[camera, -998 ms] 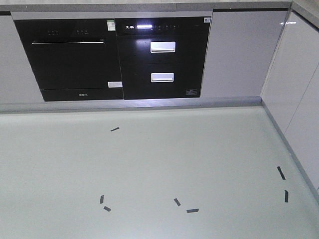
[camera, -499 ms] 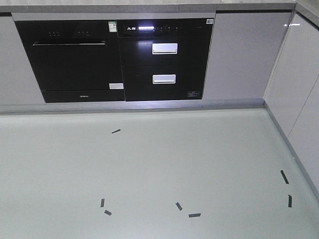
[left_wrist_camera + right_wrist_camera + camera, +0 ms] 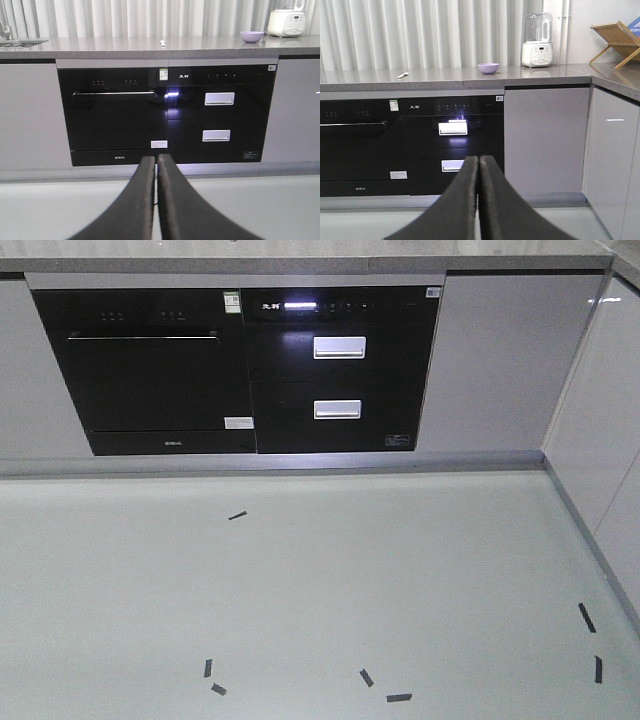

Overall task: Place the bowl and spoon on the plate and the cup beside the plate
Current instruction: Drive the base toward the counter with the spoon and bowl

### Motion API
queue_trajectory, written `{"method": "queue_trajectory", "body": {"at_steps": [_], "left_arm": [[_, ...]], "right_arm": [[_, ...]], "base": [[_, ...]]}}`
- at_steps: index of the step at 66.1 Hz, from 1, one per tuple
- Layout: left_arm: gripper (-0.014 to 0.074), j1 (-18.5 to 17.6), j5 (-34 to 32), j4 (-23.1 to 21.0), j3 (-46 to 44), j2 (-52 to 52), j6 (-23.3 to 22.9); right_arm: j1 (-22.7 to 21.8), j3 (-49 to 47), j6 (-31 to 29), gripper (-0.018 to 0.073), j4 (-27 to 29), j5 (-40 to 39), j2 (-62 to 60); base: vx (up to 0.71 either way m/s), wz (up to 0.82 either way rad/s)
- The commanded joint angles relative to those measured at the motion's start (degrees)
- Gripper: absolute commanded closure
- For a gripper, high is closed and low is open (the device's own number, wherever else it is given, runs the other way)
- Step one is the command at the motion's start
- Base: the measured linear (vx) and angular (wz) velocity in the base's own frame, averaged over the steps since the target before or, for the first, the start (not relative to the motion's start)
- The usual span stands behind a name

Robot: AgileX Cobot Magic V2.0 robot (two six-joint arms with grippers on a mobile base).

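The left claw [image 3: 156, 159] and right claw [image 3: 478, 158] are clenching tight; the bowl [image 3: 488, 68] is sitting on the gray tabletop [image 3: 445, 78].

A pale floor [image 3: 320, 580] with short dark tape marks [image 3: 237, 515] meets grey cabinets [image 3: 490, 360]. Black built-in appliances [image 3: 150, 370] stand at 12 o'clock under a grey tabletop [image 3: 435, 75]. White curtains [image 3: 420, 30] hang behind, and a wooden rack [image 3: 615, 36] is at 2 o'clock.

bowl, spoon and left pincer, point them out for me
bowl [image 3: 488, 69]: right wrist view, middle of its outer wall.
spoon [image 3: 403, 75]: right wrist view, middle of its length.
left pincer [image 3: 156, 159]: left wrist view, the seam between its shut fingertips.
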Motion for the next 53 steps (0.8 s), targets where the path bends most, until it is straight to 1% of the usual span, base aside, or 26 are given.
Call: {"method": "queue_trajectory", "body": {"at_steps": [1, 18, 53], "left_arm": [[0.0603, 0.04, -3.94, -0.07, -1.04, -0.86, -0.34], [0.0603, 0.04, -3.94, -0.07, -1.04, -0.86, -0.34], [0.0603, 0.04, -3.94, -0.07, -1.04, -0.86, -0.34]], "right_arm": [[-0.01, 0.47, -0.04, 0.0566, -0.49, -3.97, -0.26], [-0.01, 0.47, -0.04, 0.0566, -0.49, -3.97, -0.26], [-0.01, 0.47, -0.04, 0.0566, -0.49, -3.97, -0.26]], "base": [[0.14, 0.06], [0.12, 0.05], [0.10, -0.08]]}}
